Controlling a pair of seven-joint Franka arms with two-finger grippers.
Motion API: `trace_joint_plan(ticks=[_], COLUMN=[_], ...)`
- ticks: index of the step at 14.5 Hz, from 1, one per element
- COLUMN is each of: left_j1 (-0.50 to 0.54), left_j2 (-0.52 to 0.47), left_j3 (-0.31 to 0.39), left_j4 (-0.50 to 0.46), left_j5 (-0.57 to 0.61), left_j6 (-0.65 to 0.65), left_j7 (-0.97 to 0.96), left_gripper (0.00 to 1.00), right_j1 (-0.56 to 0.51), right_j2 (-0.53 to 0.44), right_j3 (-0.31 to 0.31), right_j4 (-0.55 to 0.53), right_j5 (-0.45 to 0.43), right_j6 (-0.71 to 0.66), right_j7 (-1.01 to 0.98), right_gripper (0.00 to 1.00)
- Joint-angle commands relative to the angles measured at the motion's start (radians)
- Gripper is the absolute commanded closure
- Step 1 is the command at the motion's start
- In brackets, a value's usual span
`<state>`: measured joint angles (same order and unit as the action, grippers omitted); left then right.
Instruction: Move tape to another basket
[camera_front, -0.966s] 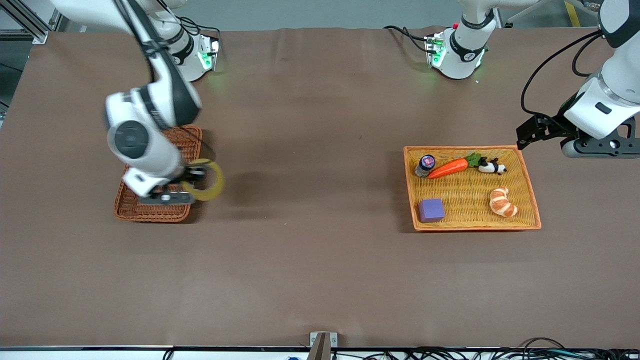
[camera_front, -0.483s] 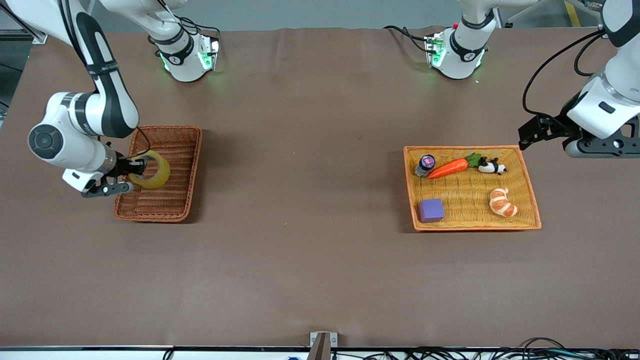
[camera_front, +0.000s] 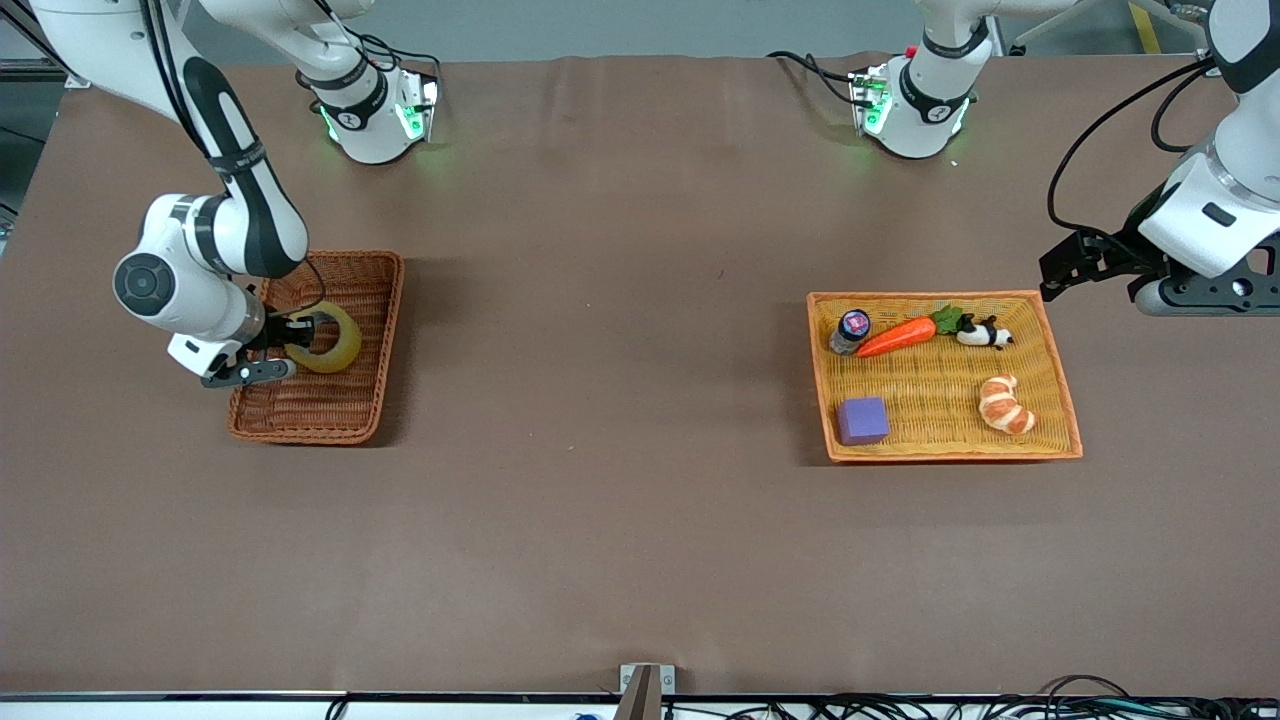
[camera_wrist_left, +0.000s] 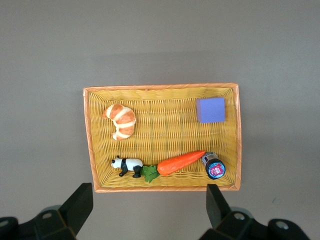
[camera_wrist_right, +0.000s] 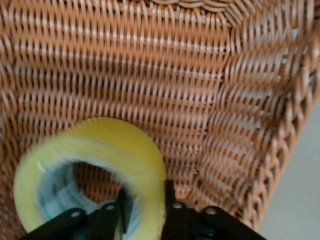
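My right gripper (camera_front: 292, 345) is opening around the tape (camera_front: 330, 338), a yellowish translucent ring, inside the reddish-brown wicker basket (camera_front: 370, 400) at the right arm's end of the table. In the right wrist view the tape (camera_wrist_right: 100, 150) sits between the fingers (camera_wrist_right: 170, 200), one inside the hole, one outside, over the basket's ribbed bottom (camera_wrist_right: 125, 65). My left gripper (camera_front: 1085, 262) is open and empty, up in the air beside the orange-yellow tray (camera_front: 1060, 375); its fingertips (camera_wrist_left: 80, 205) frame that tray (camera_wrist_left: 89, 145).
The orange-yellow tray holds a purple cube (camera_front: 863, 420), a croissant (camera_front: 1004, 404), a carrot (camera_front: 897, 336), a small panda (camera_front: 985, 333) and a small jar (camera_front: 851, 330).
My right gripper carried the tape from beside the basket's edge to over the basket, then shifted slightly toward the basket's middle. The left arm barely moved.
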<state>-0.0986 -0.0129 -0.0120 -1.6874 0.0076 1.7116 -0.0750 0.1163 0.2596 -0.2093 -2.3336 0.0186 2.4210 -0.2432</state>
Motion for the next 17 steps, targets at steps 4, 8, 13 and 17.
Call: trace_joint_plan(ticks=[4,8,13,17], left_j1=[0.000,-0.001,0.004,0.002], left_j2=[0.054,0.054,0.057,0.057], left_j3=[0.001,0.001,0.003,0.003], left_j4=[0.077,0.075,0.078,0.078], left_j5=[0.008,0.009,0.015,0.017], left_j6=[-0.007,-0.007,-0.007,-0.009], left_j7=[0.000,-0.002,-0.002,0.000], left_gripper=[0.00,0.00,0.00,0.00], right_j1=[-0.004,-0.029,-0.101,-0.106], right_j2=[-0.016,-0.055,-0.164,-0.230], right_j3=[0.010,0.013,0.073,0.119], right_j4=[0.342,0.485,0.586,0.683], right_j5=[0.067,0.066,0.066,0.031], right_j6=[-0.300,-0.385,-0.495,-0.692], right_j7=[-0.007,-0.004,0.037,0.200], right_gripper=[0.00,0.00,0.00,0.00])
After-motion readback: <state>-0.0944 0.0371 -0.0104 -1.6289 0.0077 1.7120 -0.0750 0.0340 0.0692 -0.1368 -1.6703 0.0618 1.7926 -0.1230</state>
